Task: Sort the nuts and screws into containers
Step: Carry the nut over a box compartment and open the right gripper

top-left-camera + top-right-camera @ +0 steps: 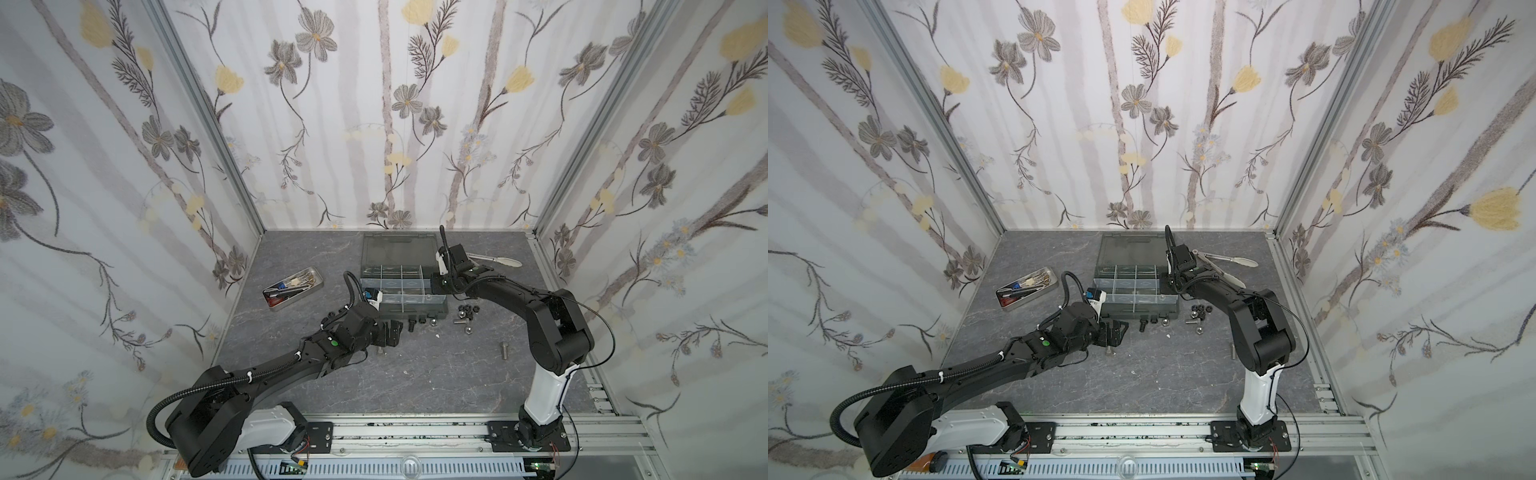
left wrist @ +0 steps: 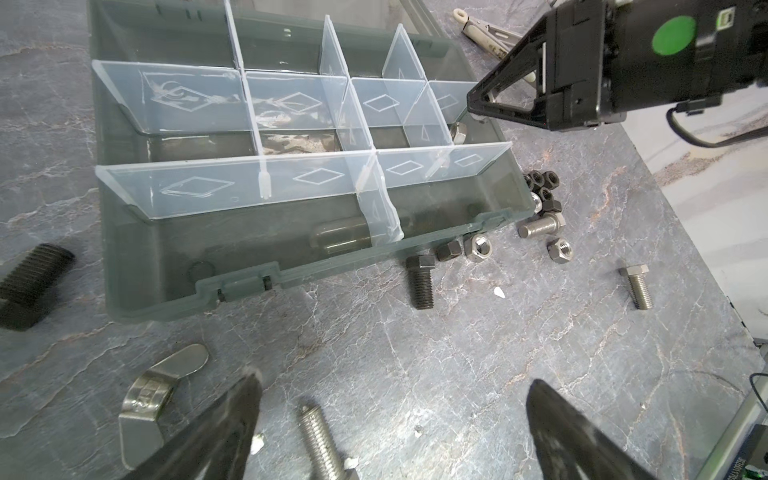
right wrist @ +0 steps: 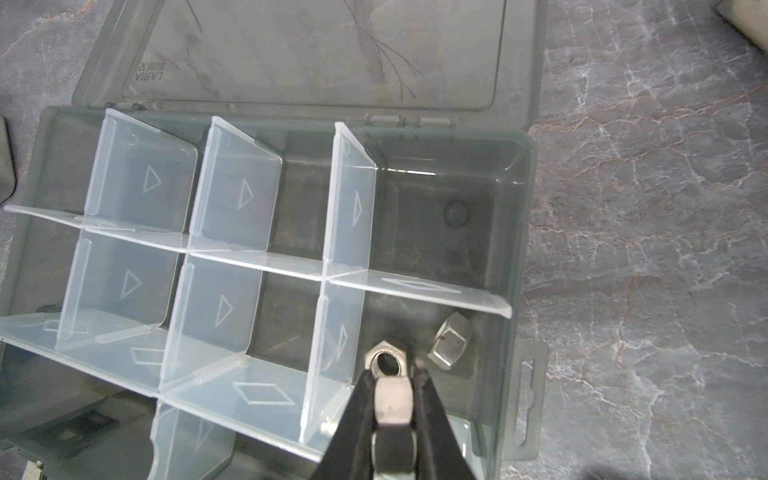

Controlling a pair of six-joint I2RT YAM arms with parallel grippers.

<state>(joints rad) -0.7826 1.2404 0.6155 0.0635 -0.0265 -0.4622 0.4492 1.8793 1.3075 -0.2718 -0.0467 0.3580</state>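
Grey stone-look table [image 1: 415,382], floral walls [image 1: 124,166]. Clamped between the fingers of the right gripper [image 3: 392,372], a silver nut [image 3: 392,401] hangs over the 3 o'clock end compartment of the box [image 1: 415,311], where two more nuts lie. Off the box's 5 o'clock lie black nuts [image 1: 467,308] and screws [image 1: 411,326]. Fingers wide apart, the left gripper [image 2: 395,380] hovers over a silver screw [image 2: 320,440] at 6 o'clock. A tray [image 1: 299,296] sits at 9 o'clock.

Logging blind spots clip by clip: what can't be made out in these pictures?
- Right wrist view: fingers of the right hand cover part of the silver nut; whether it holds more than one is unclear.
- Both top views: contents of the metal tray are too small.
- Left wrist view: the silver screw between the open left hand fingers runs off the frame edge.
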